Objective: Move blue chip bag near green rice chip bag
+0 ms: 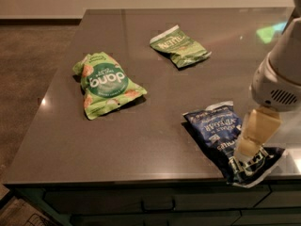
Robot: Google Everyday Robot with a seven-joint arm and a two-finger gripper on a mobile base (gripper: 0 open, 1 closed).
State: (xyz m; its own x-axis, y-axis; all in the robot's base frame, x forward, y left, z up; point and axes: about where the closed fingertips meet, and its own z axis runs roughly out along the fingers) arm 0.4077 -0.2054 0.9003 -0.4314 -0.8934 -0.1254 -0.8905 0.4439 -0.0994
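The blue chip bag (214, 128) lies crinkled at the table's front right corner, with its near end hanging slightly over the front edge. The green rice chip bag (104, 84) lies puffy at the left middle of the table, well apart from the blue bag. My gripper (245, 155) hangs from the white arm (280, 79) at the right. It is low over the near right end of the blue bag and covers part of it. I cannot tell whether it touches the bag.
A smaller, flatter olive-green bag (179, 46) lies at the back centre. The dark grey table (155, 145) has its front edge just below the blue bag and its left edge beside the green bag. Floor lies beyond on the left.
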